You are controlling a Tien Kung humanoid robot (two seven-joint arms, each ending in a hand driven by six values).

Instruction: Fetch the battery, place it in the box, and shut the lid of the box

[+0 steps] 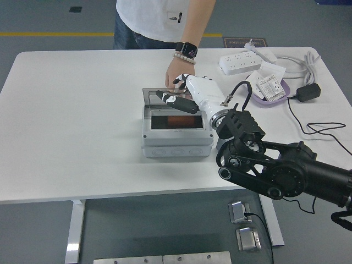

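- While the right hand rests its extended, empty fingers on the tilted lid, press toward six o'clock evenly so the hinge folds flat.
- At twelve o'clock of the lid, a person's hand reaches its far edge; keep clear of it.
- The grey box shows an orange-brown battery in its dark recess.
- At two o'clock, a purple tray holds a white socket module.

R hand extended, fingers straight
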